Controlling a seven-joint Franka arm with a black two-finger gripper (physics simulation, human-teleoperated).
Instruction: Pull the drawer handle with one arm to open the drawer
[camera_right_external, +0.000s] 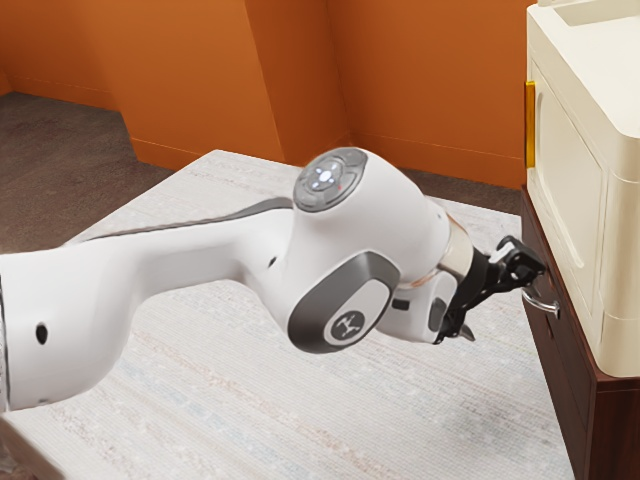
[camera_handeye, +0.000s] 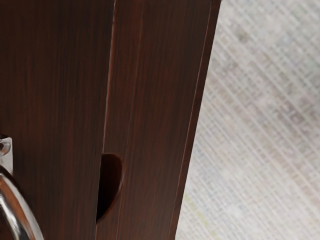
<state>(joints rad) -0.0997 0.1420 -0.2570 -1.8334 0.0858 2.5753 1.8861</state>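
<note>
Two black fingers (camera_right_external: 522, 264) of the black two-finger gripper (camera_right_external: 506, 302) are standing apart in the exterior view, and they are not clamping anything. The curved, shiny silver metal handle (camera_right_external: 541, 301) is sitting on the front of the dark brown wooden cabinet (camera_right_external: 600, 425), just beside the upper finger. Whether this finger is touching the metal, I am not managing to tell.

About the progress: my white arm (camera_right_external: 190, 250) is reaching up to the cabinet, so the approach is looking nearly complete to me. The grasp and the pull are both missing. In the wrist view the dark brown drawer front (camera_handeye: 57, 100) is lying close against its neighbouring panel with the dark half-round cut-out (camera_handeye: 109, 186), and no open gap is showing along the seam, so I am judging the drawer as shut. The handle is lying off the middle of my hand's view, so a small correction is probably still needing to be done.

What is remaining, in my judgement: placing the handle between the fingers, closing on it, then drawing it straight away from the cabinet. The smooth curved metal is perhaps risking a slip, and the cream plastic box (camera_right_external: 612, 100) is resting above, so the hand is needing care not to knock it.
</note>
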